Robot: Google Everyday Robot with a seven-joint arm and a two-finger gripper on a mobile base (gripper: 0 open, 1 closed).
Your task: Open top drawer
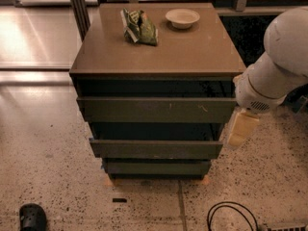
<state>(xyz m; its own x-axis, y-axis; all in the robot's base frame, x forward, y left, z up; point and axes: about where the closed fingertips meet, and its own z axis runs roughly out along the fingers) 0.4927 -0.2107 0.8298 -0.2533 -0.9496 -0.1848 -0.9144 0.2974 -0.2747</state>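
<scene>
The camera view looks down at a brown bench [159, 57] with three dark drawer fronts stacked under its top. The top drawer [156, 109] sits right below the bench top. It has the tallest front, olive-brown with a few pale scratches towards its right half, and a dark gap runs between it and the top's edge. Below it come a slimmer middle front [156, 148] and a bottom front [158, 168], each narrower in the picture than the one above. On the bench top a crumpled green bag [139, 27] lies left of centre at the back, and a pale bowl [182, 18] stands just to its right, apart from it. A white arm [281, 66] comes in from the right, and its pale pincer [240, 131] hangs downward just beside the right end of the top drawer front. It is open, but I cannot tell whether it is touching the front. A black cable [231, 215] and a dark shoe [32, 218] lie on the speckled floor [62, 177].
</scene>
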